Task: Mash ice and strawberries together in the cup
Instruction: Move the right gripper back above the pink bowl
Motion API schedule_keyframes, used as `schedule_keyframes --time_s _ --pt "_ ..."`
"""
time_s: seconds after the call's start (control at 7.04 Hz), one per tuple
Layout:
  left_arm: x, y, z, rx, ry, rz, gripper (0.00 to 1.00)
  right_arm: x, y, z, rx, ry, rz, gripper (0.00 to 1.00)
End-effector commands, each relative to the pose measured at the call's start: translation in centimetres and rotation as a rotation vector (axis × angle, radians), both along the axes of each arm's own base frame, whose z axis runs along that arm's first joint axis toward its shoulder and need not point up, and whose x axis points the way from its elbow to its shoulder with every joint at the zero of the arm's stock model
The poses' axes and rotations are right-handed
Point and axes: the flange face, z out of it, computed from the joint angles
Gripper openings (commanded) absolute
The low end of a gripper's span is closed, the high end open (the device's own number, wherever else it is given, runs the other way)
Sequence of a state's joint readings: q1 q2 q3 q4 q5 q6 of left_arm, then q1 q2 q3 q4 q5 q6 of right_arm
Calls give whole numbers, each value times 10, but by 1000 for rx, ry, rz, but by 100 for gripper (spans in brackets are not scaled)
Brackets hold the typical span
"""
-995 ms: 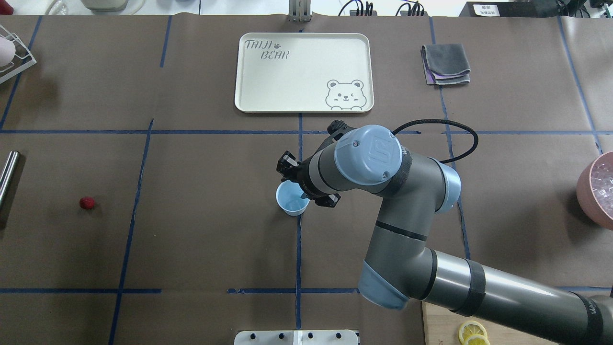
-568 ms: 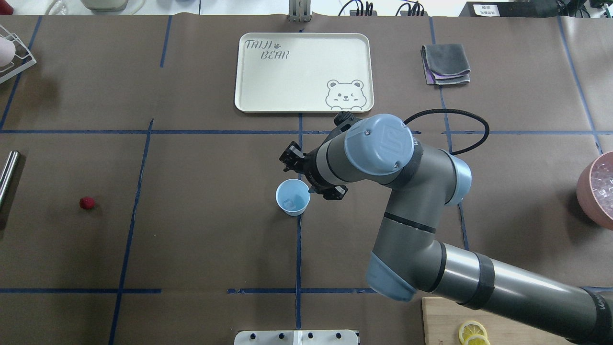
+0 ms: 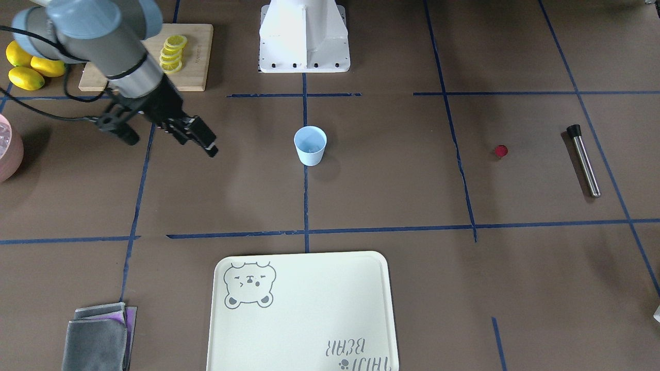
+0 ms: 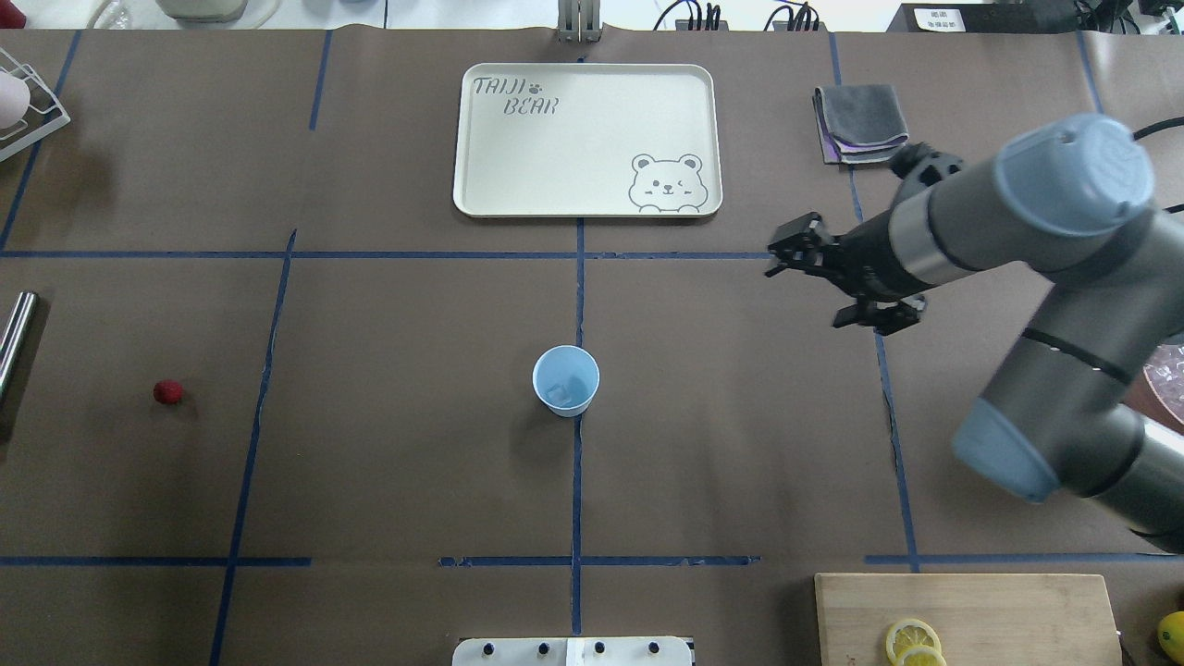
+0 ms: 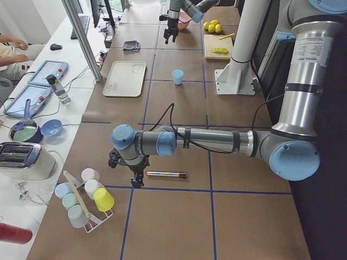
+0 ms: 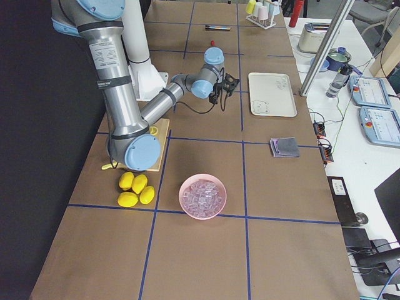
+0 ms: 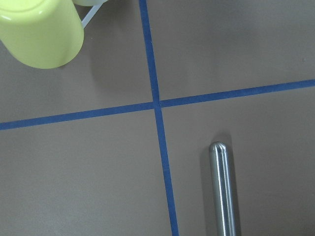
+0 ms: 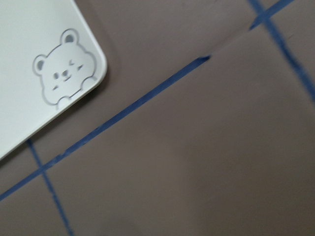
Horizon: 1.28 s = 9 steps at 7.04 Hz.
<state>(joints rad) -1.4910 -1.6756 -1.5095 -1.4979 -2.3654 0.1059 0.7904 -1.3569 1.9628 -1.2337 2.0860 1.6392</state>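
Beyond the cutting board (image 4: pixel 1017 610) with its lemon slices (image 4: pixel 911 643) at the near right corner, the cup (image 4: pixel 565 380) stands at the middle of the surface (image 4: pixel 388 462). It is upright, with its long axis vertical, its mouth up and its narrower base down on a blue tape line. It is pale blue, plain and has no handle. A clear lump of ice (image 4: pixel 559 394) lies on its bottom. More ice is heaped in a pink bowl (image 6: pixel 201 216) near the right edge.

The strawberry (image 4: pixel 167 392) lies about as deep as the cup, well apart from it toward the left edge. It is a small, round, dark red berry with no clear long axis.

A metal rod (image 3: pixel 583 161) lies flat by the left edge. Its long axis runs near to far, with the black cap toward the robot and the rounded steel end away from it. The left arm is sharply bent at the elbow, its forearm held above the surface. The left gripper (image 5: pixel 135 181) points down beside that rod. I cannot tell how its jaws stand.

The right arm comes in from the right edge with its elbow folded and its wrist turned leftward. The right gripper (image 4: pixel 807 291) hangs above the surface, farther back than the cup and well to its right. Its jaws are spread wide and hold nothing.

A cream tray (image 4: pixel 585 139) with a bear print sits at the middle of the far edge. A folded grey cloth (image 4: pixel 860 123) lies to its right.
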Motion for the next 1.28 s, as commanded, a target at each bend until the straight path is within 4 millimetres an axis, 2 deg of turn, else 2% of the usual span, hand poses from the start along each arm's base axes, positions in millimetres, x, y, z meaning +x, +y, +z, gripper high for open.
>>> schedule_keyframes --time_s 0.0,0.43,0.71,0.85,1.14 --pt "0 1 1 -3 0 0 100 109 14 98 187 136 -162 99" --pt "0 1 1 -3 -2 0 100 198 28 182 448 294 -368 99" --pt "0 4 4 -9 -2 0 100 245 30 235 563 363 -491 99" --pt "0 4 5 -9 -2 0 100 262 29 260 573 340 -521 99" --pt "0 4 3 -5 0 1 100 268 29 285 556 319 -547 99"
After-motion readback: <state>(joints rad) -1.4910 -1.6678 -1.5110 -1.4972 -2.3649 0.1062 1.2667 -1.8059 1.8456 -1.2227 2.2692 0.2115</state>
